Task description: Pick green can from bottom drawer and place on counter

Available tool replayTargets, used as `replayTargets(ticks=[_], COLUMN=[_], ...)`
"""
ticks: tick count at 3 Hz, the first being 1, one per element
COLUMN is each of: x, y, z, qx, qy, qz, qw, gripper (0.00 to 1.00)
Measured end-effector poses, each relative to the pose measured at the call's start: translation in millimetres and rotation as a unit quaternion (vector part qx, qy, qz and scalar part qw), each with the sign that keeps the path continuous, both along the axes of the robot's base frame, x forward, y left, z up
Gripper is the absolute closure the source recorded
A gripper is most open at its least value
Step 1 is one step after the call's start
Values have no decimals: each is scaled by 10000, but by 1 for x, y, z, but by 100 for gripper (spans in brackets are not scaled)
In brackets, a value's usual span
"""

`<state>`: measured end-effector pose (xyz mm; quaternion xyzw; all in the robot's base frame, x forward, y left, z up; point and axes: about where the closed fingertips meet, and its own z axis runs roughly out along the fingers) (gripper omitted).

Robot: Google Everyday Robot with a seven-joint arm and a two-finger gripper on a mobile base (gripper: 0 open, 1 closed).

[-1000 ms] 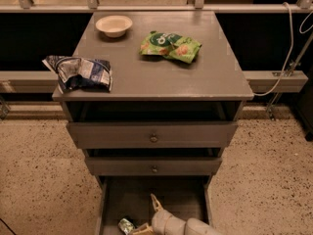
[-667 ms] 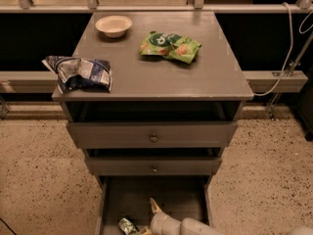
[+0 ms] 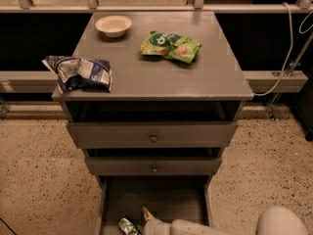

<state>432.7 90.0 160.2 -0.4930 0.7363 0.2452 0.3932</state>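
Note:
The green can (image 3: pixel 128 226) lies on the floor of the open bottom drawer (image 3: pixel 161 202), near its front left, partly cut off by the frame's lower edge. My gripper (image 3: pixel 145 216) is down inside the drawer, right beside the can on its right, on the end of my white arm (image 3: pixel 190 227), which comes in from the lower right. I cannot tell whether it touches the can. The counter (image 3: pixel 156 77) is the grey top of the cabinet above.
On the counter are a white bowl (image 3: pixel 113 25) at the back left, a green snack bag (image 3: pixel 169 46) at the back right and a crumpled blue-and-white bag (image 3: pixel 80 73) at the left edge. Two upper drawers (image 3: pixel 152 137) stand slightly ajar. Speckled floor surrounds the cabinet.
My gripper has moved down and to the left inside the bottom drawer, closer to the green can. The can and the things on the counter have not moved.

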Motion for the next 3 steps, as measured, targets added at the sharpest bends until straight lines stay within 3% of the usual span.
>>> replayTargets(ticks=[2,3], x=[-15,-17], y=[22,23], z=[-25,-30], qx=[254,349], qy=[244,299], qz=[-52,-156], qw=[9994,9988], gripper=[0,19])
